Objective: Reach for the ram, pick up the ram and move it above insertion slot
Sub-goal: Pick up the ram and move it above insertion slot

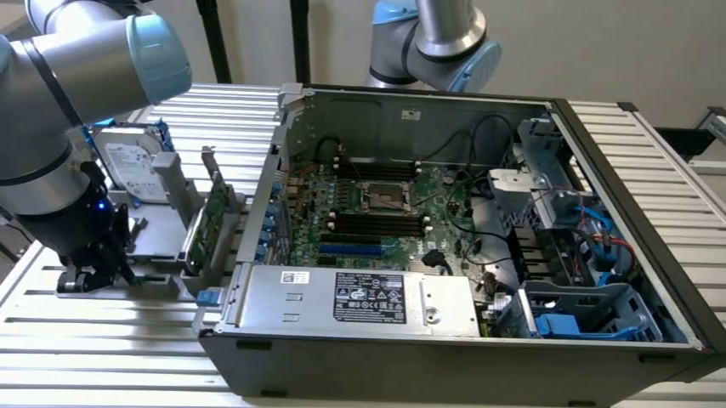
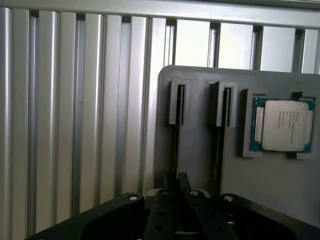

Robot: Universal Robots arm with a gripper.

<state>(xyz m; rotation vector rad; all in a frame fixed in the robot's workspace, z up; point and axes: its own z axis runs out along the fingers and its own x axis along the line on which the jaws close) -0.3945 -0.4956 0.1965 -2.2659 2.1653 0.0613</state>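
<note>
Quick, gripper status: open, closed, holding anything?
Gripper: shut, fingers together at the slot of the grey holder; whether the ram is pinched between them cannot be told.

Upright card (image 1: 216, 217), drive (image 1: 128, 166) crowd end effector (image 2: 177, 184), tabletop (image 1: 108, 344) open

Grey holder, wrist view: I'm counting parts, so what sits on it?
A CPU lies in a square recess of the holder, beside two narrow slots. The gripper covers part of the holder, hiding anything there.
</note>
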